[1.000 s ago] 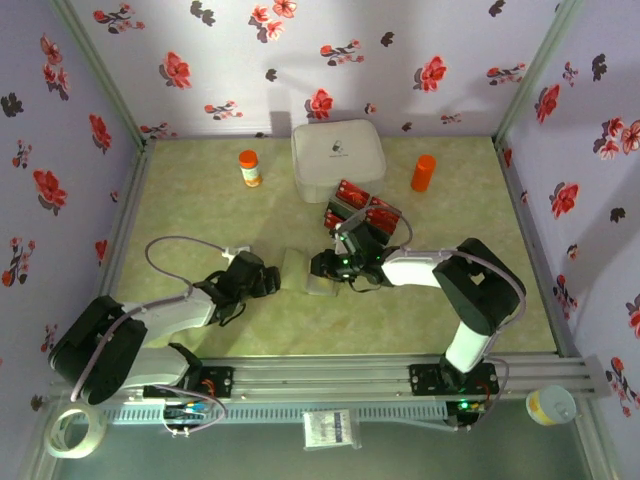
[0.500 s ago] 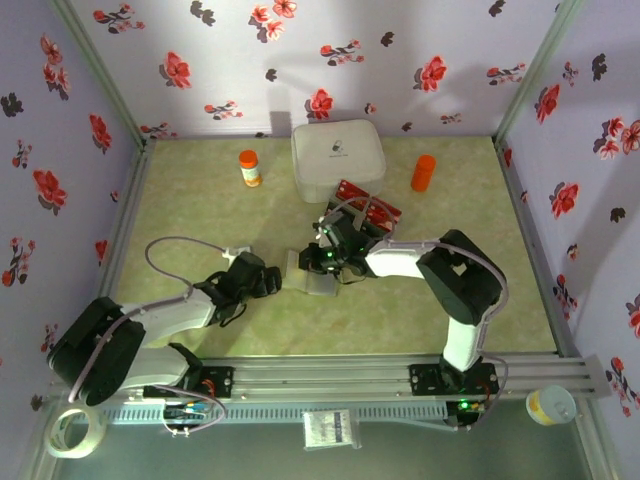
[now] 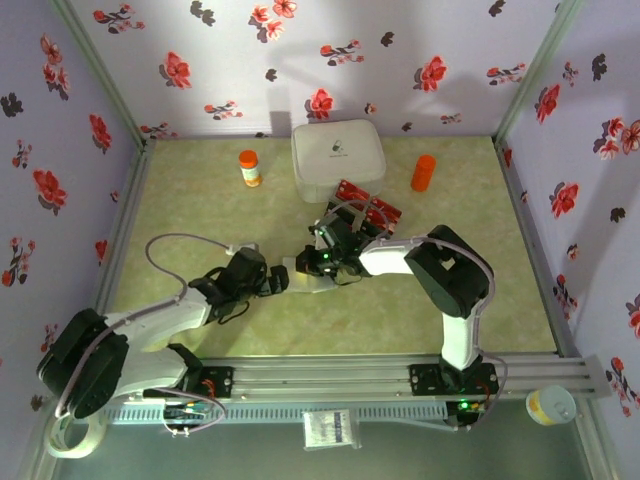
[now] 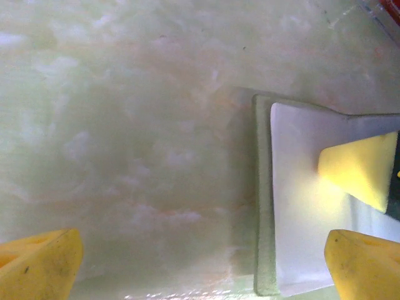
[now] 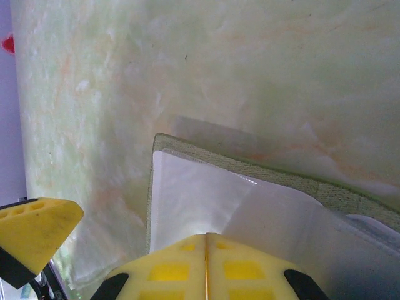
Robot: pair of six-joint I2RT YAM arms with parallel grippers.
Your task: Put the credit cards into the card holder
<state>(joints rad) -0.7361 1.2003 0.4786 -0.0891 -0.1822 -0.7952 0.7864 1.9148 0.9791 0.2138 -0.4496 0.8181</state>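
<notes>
**Top view.** The card holder [image 3: 308,284] lies open on the table [image 3: 200,210], near the middle. The left end effector [image 3: 272,284] sits low, just to the holder's left. The right end effector [image 3: 322,262] reaches over the holder's left-to-middle part. The credit cards [image 3: 366,206], the red ones showing, lie in a cluster just in front of the white box [image 3: 338,158], apart from the holder. No card can be made out in the holder here.

**Left wrist view.** The left end effector is spread wide, with its yellow fingers [image 4: 37,262] at the two lower corners and nothing between them but bare table and the holder's green edge. The pale inside of the holder faces up. A yellow fingertip [image 4: 359,169] of the other arm rests on it.

**Right wrist view.** The right end effector's fingers are pressed together, tip on the holder's pale lining. No card is visible between them. Whether a thin one is pinched cannot be told.

**Risks.**
- The holder looks light and nothing grips it, so a sideways push from the closed tip could slide or spin it.
- If the left end effector closes on the edge at an angle, the holder may fold up or flip.
- The cards look flat and glossy, so they may slip or come up two at a time.
</notes>
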